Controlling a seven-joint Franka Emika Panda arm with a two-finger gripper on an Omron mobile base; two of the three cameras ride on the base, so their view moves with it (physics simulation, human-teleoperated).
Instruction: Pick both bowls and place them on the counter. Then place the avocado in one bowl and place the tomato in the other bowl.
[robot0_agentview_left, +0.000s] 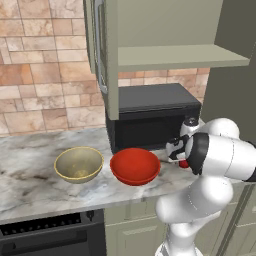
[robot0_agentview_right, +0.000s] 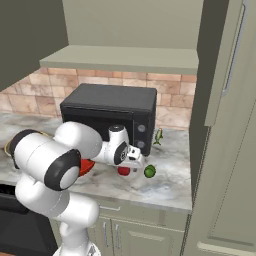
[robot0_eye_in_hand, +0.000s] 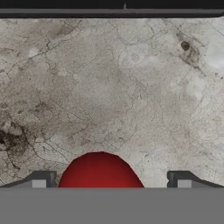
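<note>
On the marble tabletop (robot0_agentview_left: 30, 150) both bowls sit side by side; the gripper (robot0_eye_in_hand: 111, 183) hovers over the tomato (robot0_eye_in_hand: 100, 170), fingers (robot0_eye_in_hand: 41, 180) spread wide — straddling it, seemingly to grasp it; the avocado (robot0_agentview_right: 149, 171) lies just beside.

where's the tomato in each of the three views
Left base view: the tomato is a red sliver at right centre, mostly hidden behind the arm's wrist.
Right base view: centre, on the counter, just under the gripper, left of the avocado.
Hand view: bottom centre, between the open fingertips.
Shared landmark: the veined marble counter.
</note>
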